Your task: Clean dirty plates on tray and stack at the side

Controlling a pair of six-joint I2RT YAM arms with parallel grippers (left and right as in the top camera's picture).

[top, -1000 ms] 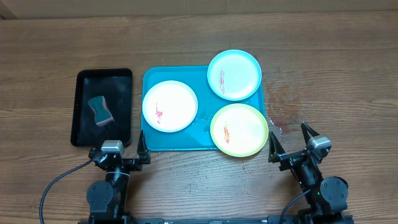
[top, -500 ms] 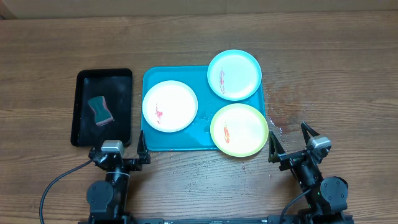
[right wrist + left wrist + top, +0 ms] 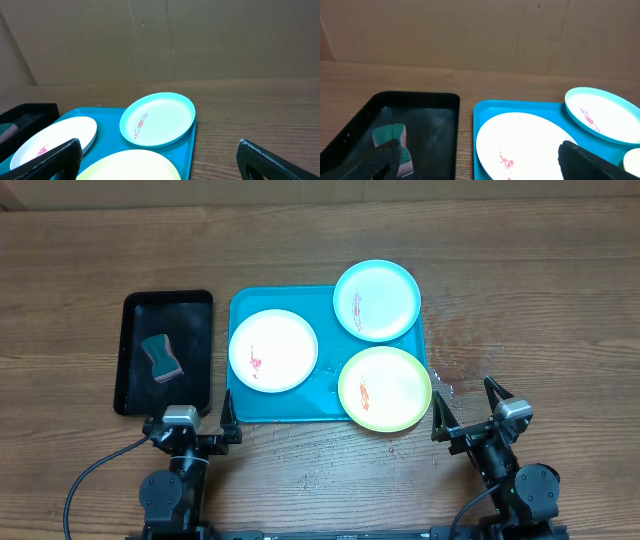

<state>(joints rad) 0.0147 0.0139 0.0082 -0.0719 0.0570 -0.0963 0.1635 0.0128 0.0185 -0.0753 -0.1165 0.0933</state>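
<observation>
On the teal tray (image 3: 285, 408), mid-counter: 3 plates, lying flat, apart from one another, none stacked. White plate (image 3: 273, 350) in the tray's left half, wholly inside the rim. Pale blue-mint plate (image 3: 376, 300) at the far right corner, reaching out over the far rim. Yellow-green plate (image 3: 385, 388) at the near right corner, overhanging the near rim. 1 small red-orange smear showing on each.

Just left of the tray and apart from it: a narrower black tray (image 3: 195, 315) with a green sponge (image 3: 161, 358) lying inside, untouched. To the right, on the wooden counter (image 3: 100, 240), a few damp-looking specks.

Toward the front edge, left end effector (image 3: 188, 423) on the near side of the black tray, fingers spread wide, holding nothing. Right end effector (image 3: 467, 405) just beside the yellow-green plate, fingers likewise wide apart and empty.

Judging by all this: task at its very start. Done: nothing visible, with 0 plates wiped and 0 stacked at the side. Left to do: fetch the sponge, scrub all 3 smears, then lift each plate off the tray and pile the 3 beside it.
</observation>
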